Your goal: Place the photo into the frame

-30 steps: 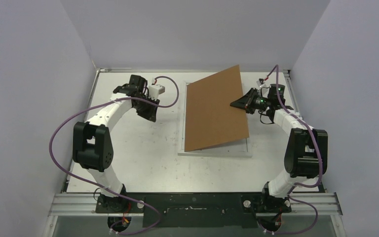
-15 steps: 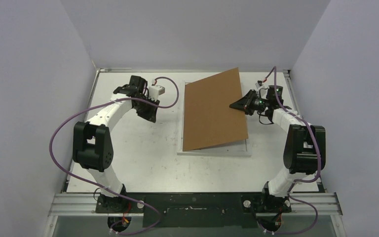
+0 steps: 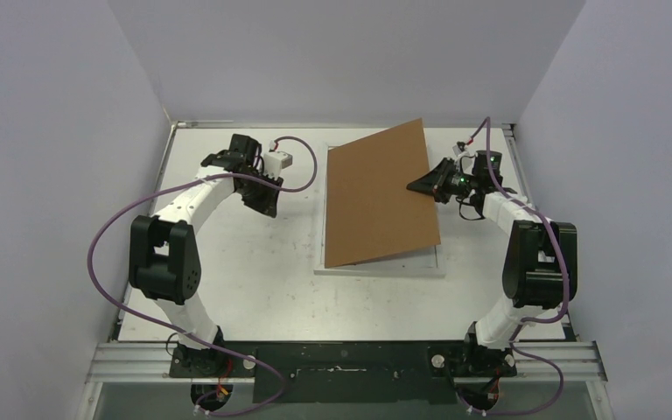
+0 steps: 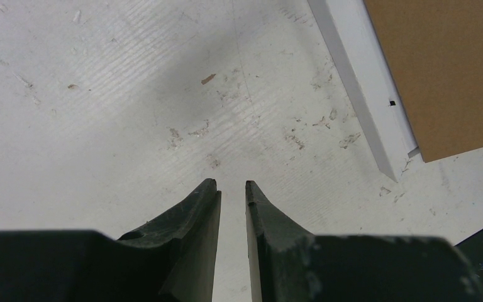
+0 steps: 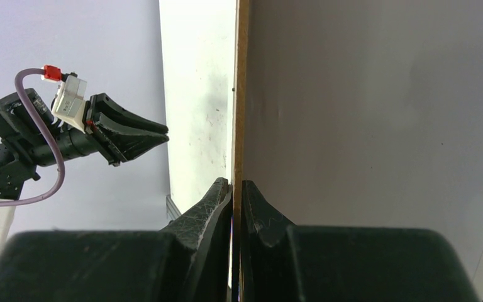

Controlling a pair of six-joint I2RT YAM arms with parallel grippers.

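Top external view: the frame (image 3: 385,268) lies flat on the desk (image 3: 254,289), right of centre and nearer the far edge. The backing board (image 3: 381,197) is tilted above it: its left edge sits low along the frame's left side and its right edge is raised. The right gripper (image 3: 414,185) reaches in from the right edge of the desk, forearm roughly level, with its jaws closed on the board's raised edge. The left gripper (image 3: 267,206) hangs over bare desk to the left of the frame, elbow bent, apart from the frame and the board. The photo is not visible, and whether it lies under the board cannot be determined. Judged status: the frame is opened at the back, while inserting the photo and reseating the board are not yet done. Left wrist view: the left gripper (image 4: 233,187) has its jaws set to a narrow gap with nothing between them. It points down at the desk (image 4: 100,113), with the frame (image 4: 365,107) and the board (image 4: 453,69) off to one side. Right wrist view: the right gripper (image 5: 236,185) pinches the board's thin edge (image 5: 241,94). Beyond that edge the left gripper (image 5: 132,135) is visible. No photo can be identified in this view either.
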